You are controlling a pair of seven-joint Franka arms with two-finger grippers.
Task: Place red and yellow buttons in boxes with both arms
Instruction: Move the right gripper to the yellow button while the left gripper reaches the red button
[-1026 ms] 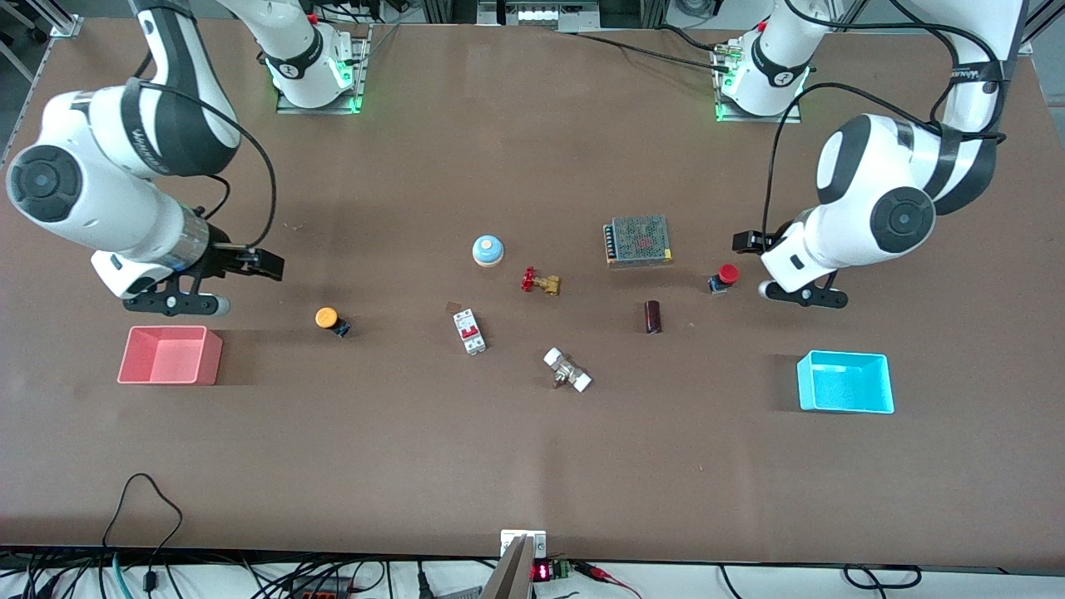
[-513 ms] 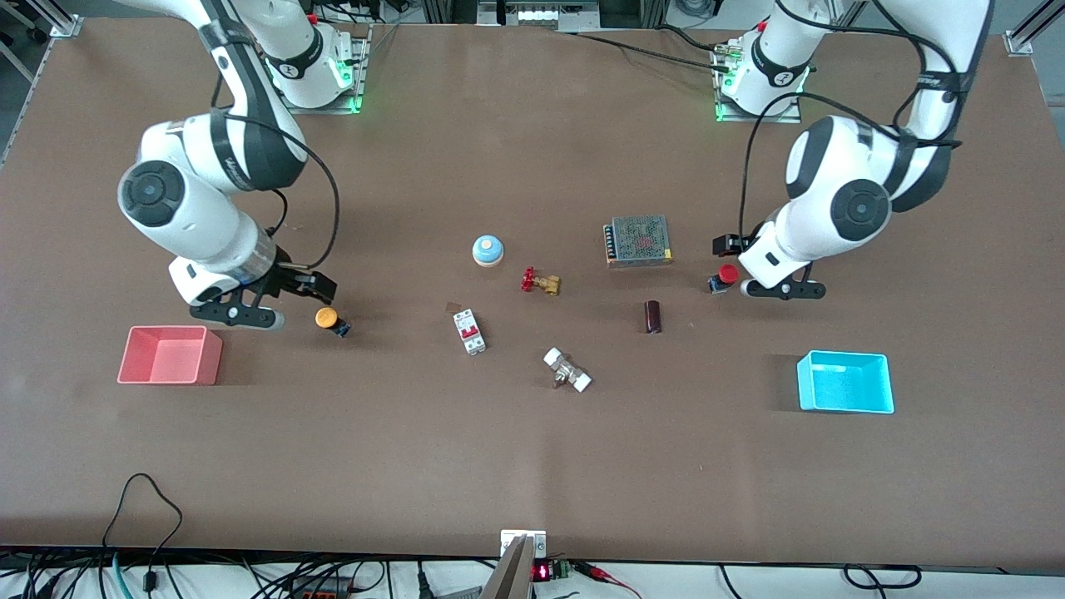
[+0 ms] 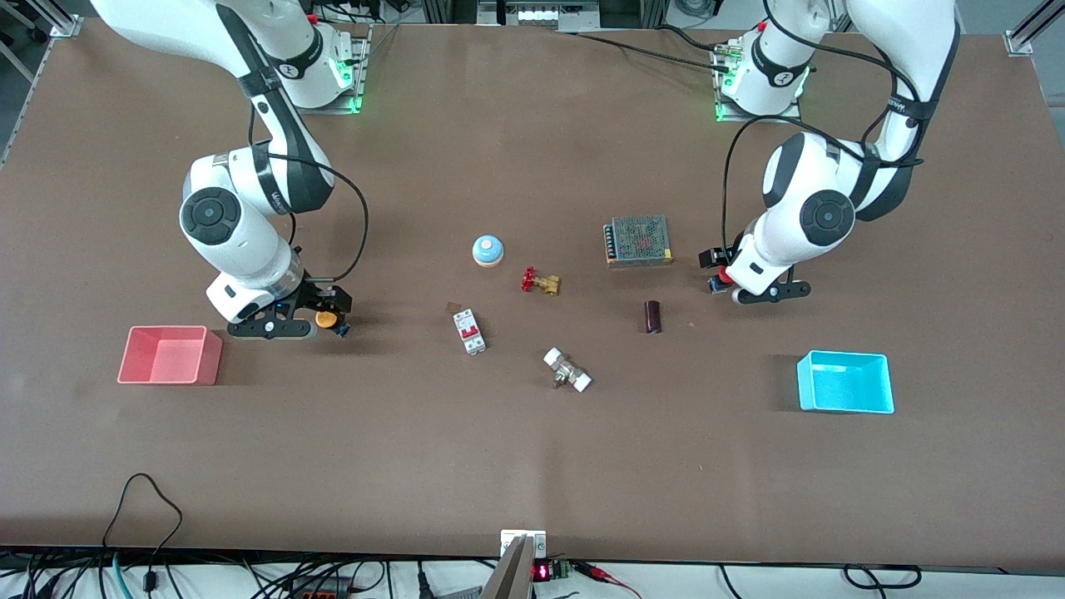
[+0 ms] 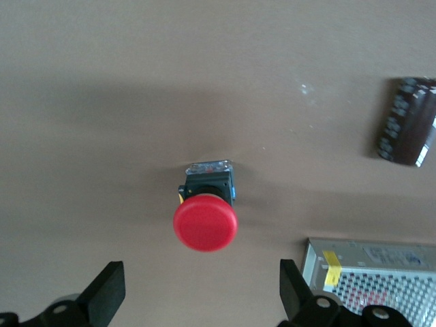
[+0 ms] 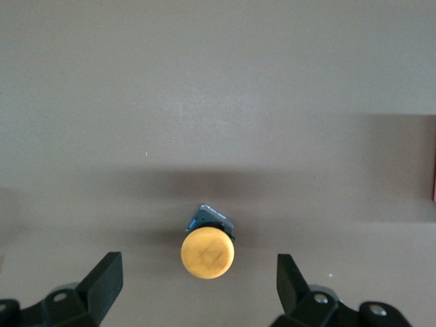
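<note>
The red button (image 4: pixel 205 222) is framed between the wide-spread fingers of the left gripper (image 4: pixel 197 300), which is poised over it — untouched, so a straddling descent seems intended. Likewise the yellow button (image 5: pixel 207 253) is centred under the right gripper (image 5: pixel 197 289), fingers wide. Each button apparently stands upright, cap facing up, dark body beneath.

Even overhead light, soft shadows beneath arms; wrist views slightly blurred.

Bare table around red button (image 4: pixel 205 223); mesh-topped unit (image 4: pixel 371 276) close beside.
</note>
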